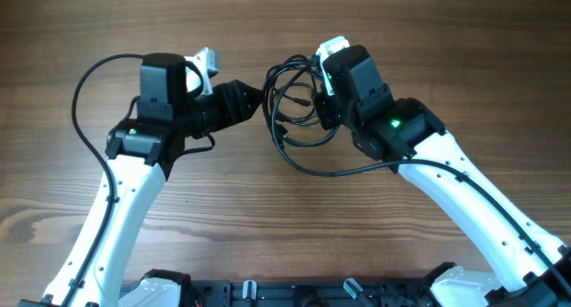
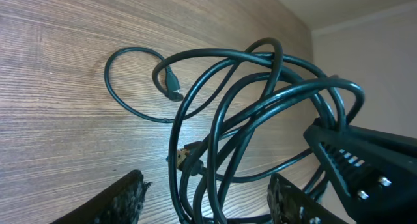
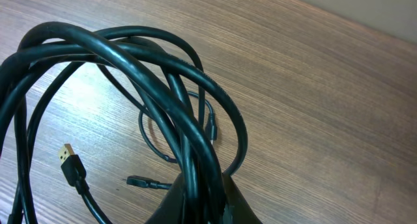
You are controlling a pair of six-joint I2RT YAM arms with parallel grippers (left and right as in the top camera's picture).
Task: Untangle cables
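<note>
The cables [image 3: 117, 51] are black (one plug [image 3: 67, 155] gold-tipped), the table [image 1: 268, 227] brown with wood grain.

A wooden table [image 1: 285, 227] fills nearly the whole scene. Its mid-brown top is streaked with darker grain running from side to side. The surface is smooth with a soft sheen, and light leaves pale, glossy patches on the wood. Beyond the table's far edge stands a plain, off-white wall [image 2: 371, 22], softly lit, with a faint seam where a lighter face meets a greyer one.
</note>
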